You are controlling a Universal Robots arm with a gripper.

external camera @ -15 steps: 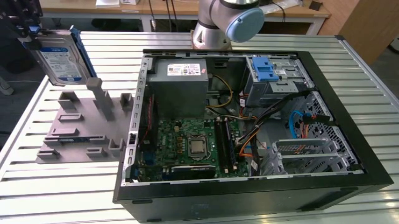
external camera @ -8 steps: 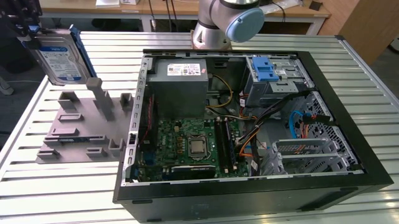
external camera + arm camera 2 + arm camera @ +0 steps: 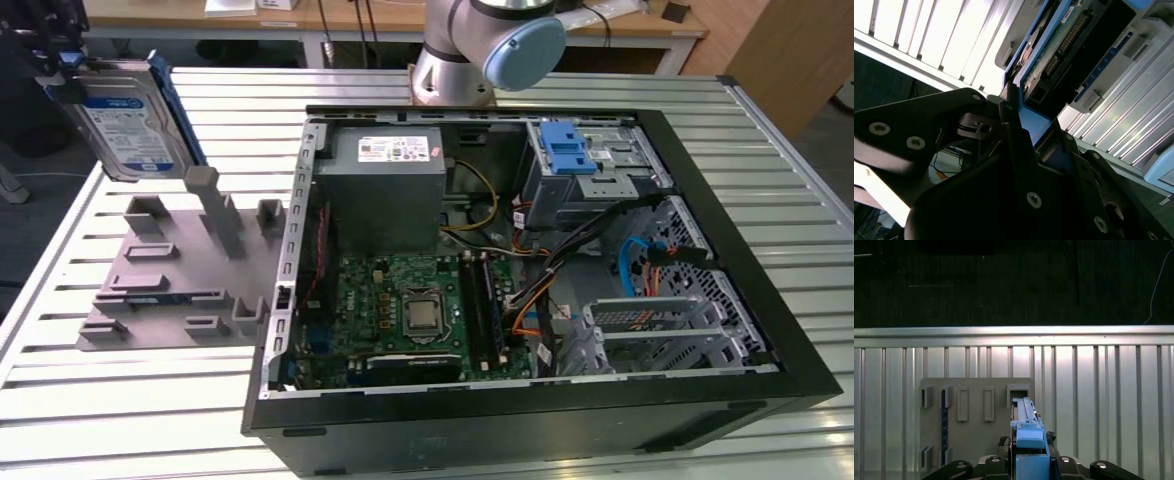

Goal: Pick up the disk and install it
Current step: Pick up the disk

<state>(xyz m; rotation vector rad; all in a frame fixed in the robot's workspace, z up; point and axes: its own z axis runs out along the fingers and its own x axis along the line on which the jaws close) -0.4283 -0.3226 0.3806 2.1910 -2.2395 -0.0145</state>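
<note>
Hanging upright above the grey fixture [image 3: 160, 270], the disk [image 3: 134, 125] is clamped in the pincer [image 3: 67, 70].

The gripper [image 3: 64, 62] hangs high, clamped on the disk [image 3: 131, 125].

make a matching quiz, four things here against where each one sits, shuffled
1 silver rectangular hard disk in blue plastic frame
2 grey plastic holder plate with slots
3 black metal computer case
4 bright blue ribbed plastic latch

a flat on the slatted metal table, beside the case
b clamped in the gripper, above the table
c on the grey drive cage
d lying open, green motherboard showing

Pairs: 1-b, 2-a, 3-d, 4-c
</note>
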